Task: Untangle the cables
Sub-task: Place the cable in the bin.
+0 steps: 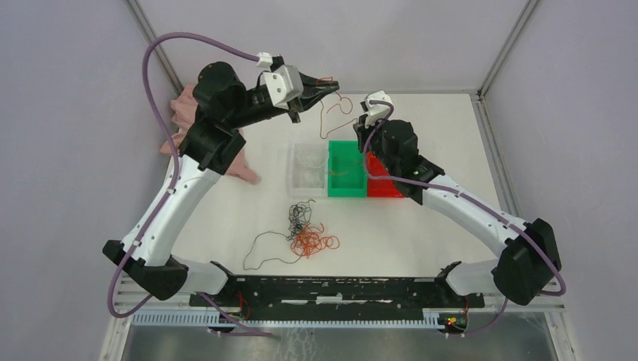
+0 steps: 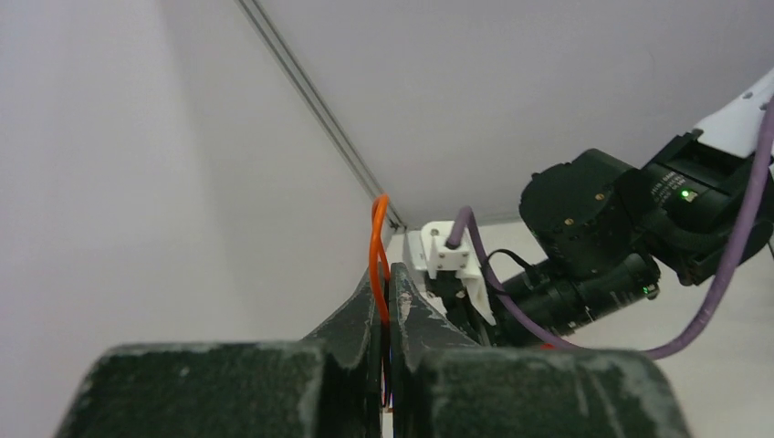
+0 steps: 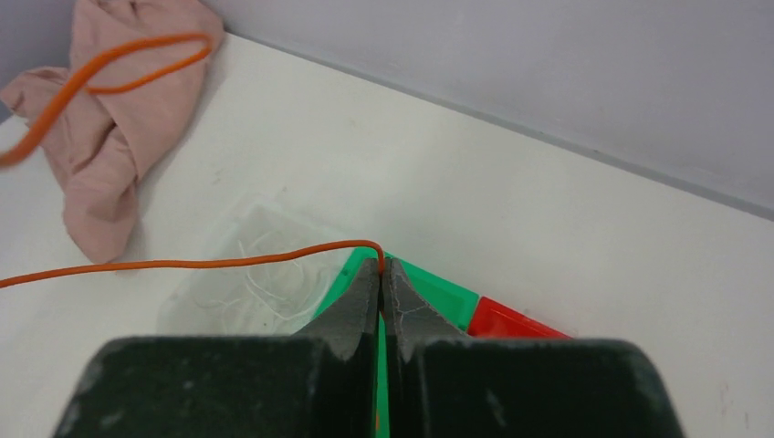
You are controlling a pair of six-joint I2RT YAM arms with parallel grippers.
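Note:
A thin orange cable [image 1: 335,114] hangs in loops between my two grippers, above the far side of the table. My left gripper [image 1: 333,88] is shut on one end; the orange cable [image 2: 378,255] sticks up from its jaws. My right gripper [image 1: 363,122] is shut on the other end; the cable [image 3: 228,263] runs left from its tips [image 3: 381,266]. A tangled wad of orange and black cables [image 1: 305,232] lies on the table near the front, with a black strand trailing left.
Three bins stand in a row mid-table: clear [image 1: 308,169] with whitish wires, green [image 1: 346,174], red [image 1: 382,186] partly under the right arm. A pink cloth [image 1: 226,150] lies at the back left, also in the right wrist view [image 3: 109,137].

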